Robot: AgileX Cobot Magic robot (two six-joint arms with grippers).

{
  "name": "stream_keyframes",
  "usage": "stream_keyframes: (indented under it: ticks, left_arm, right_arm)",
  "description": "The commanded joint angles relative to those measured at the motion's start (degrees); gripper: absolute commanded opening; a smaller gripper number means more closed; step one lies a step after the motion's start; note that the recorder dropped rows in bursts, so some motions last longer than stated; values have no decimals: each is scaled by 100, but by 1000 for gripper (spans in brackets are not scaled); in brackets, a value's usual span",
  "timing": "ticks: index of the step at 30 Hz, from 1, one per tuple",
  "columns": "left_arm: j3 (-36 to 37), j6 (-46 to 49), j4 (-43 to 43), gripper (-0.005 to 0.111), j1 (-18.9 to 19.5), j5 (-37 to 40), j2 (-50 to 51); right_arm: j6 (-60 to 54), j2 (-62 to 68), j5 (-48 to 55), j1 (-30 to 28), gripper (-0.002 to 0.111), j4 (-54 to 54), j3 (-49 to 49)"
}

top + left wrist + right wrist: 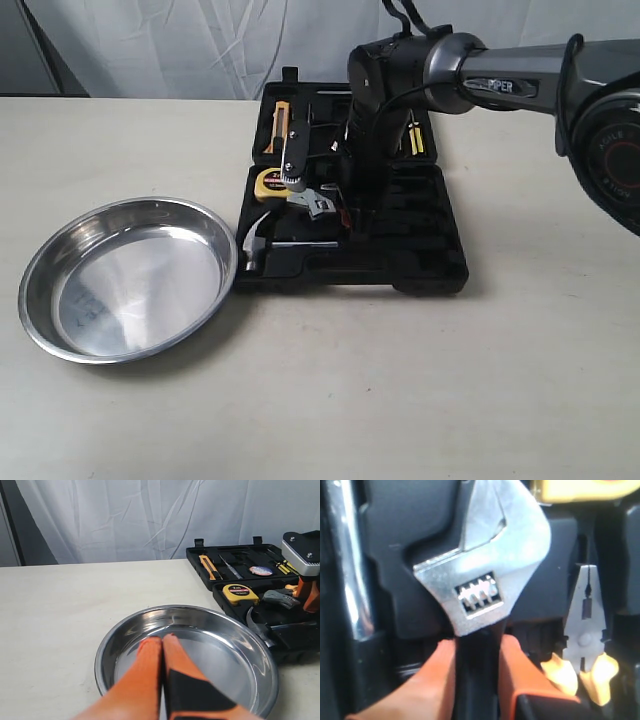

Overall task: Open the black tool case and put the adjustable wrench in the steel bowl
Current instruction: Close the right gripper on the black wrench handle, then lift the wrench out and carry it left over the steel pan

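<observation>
The black tool case (420,250) lies open on the table, tools in its recesses. My right gripper (477,647) reaches down into it and is shut on the black handle of the adjustable wrench (485,565), whose silver head points away from the fingers. From the exterior view the wrench head (315,203) sits just left of the right gripper (338,208). The steel bowl (128,278) stands left of the case and holds nothing. My left gripper (162,641) hovers over the bowl (225,650), shut with nothing between its fingers; the exterior view does not show it.
A yellow tape measure (272,182) and a claw hammer (252,245) lie in the case near the wrench. Yellow-handled pliers (585,640) sit beside my right fingers. The case lid (235,562) holds small tools. The right arm (520,80) spans the case from the right.
</observation>
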Motion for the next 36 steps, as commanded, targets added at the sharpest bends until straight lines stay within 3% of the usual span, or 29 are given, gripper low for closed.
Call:
stream_keyframes:
  ticks: [1,36]
  left_arm:
    - [31,5,23,0,0,14,-39]
    - [31,5,23,0,0,14,-39]
  right_arm:
    - [53,-320,-32,-33,-1,-92,-33]
    - [211,-398,-216,-33,-1,439,-33]
